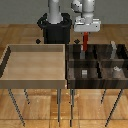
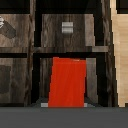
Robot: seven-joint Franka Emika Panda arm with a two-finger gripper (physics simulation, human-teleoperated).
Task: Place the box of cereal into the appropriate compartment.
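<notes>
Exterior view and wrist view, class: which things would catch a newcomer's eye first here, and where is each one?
The bright red box of cereal stands out most, hanging from the gripper above a rear compartment of the dark wooden organizer on the exterior view's right. Next comes the big light wooden tray on that view's left. In the wrist view the red box fills the middle, over a dark compartment.

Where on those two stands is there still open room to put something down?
The light wooden tray looks bare wall to wall. The dark compartment bin is crowded with dividers and small items, and the gripper holds the red cereal box over its back row.
</notes>
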